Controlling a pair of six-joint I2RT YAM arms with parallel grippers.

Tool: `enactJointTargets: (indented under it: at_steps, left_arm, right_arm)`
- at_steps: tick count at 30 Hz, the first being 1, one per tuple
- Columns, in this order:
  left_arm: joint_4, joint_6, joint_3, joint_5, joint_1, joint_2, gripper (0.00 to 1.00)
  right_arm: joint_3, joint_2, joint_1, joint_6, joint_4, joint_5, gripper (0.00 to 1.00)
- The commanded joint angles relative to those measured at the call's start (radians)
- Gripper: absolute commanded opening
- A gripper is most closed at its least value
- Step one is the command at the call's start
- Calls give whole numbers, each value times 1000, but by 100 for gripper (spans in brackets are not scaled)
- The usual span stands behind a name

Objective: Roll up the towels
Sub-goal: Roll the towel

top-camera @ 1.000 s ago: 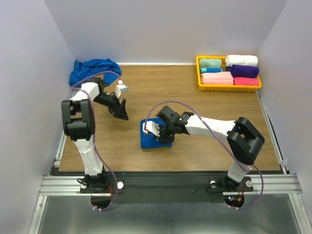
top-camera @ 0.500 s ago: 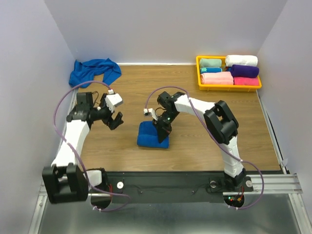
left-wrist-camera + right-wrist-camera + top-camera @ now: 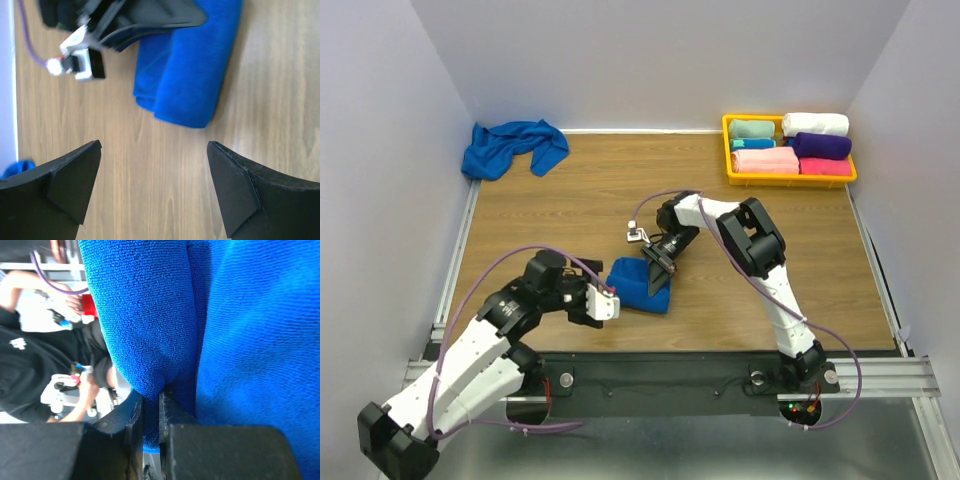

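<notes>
Right tool (image 3: 658, 268): drawn nearly together and clamped on a fold of cloth at the right edge of the folded blue towel (image 3: 632, 284). In the right wrist view, a thin layer of blue fabric is seen pinched between the fingers (image 3: 134, 415).
Left tool (image 3: 604, 303): spread wide apart with nothing held. It is held well above the desk, just beside the near-left end of the folded blue towel, and bare wood is seen between the two.
Folded blue towel: laid as a thick bundle near the middle of the desk (image 3: 570, 190), towards the near edge.
Crumpled blue towel (image 3: 510, 146): left loose in the far-left corner, well apart from both arms.
Yellow tray (image 3: 790, 181): set in the far-right corner of the desk.
Tray contents: rolled towels packed side by side. A teal roll (image 3: 752, 129) and a white roll (image 3: 815, 124) are in the far row. A purple roll (image 3: 822, 146) lies behind a bright pink roll (image 3: 825, 167) on the right. A pale pink roll (image 3: 765, 160) is at the near left.
</notes>
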Motion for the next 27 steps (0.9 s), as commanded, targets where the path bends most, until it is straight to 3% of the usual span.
enactJointTargets:
  at_steps: [1,11,21,27]
  left_arm:
    - [89,72,-37,-88,-113,59,99]
    - [399,57,-115,-246,-401,278,89]
    - [620,97,-213,-323,-436,432,80]
    - [654,71,-218,-347,-441,516,57]
  right_arm:
    - [21,53,-4,-85,-58,28,0]
    - [16,84,-27,-125,-49,68,1]
    - [13,96,-28,-128,-36,97,1]
    - [27,96,-28,-125,-32,126,1]
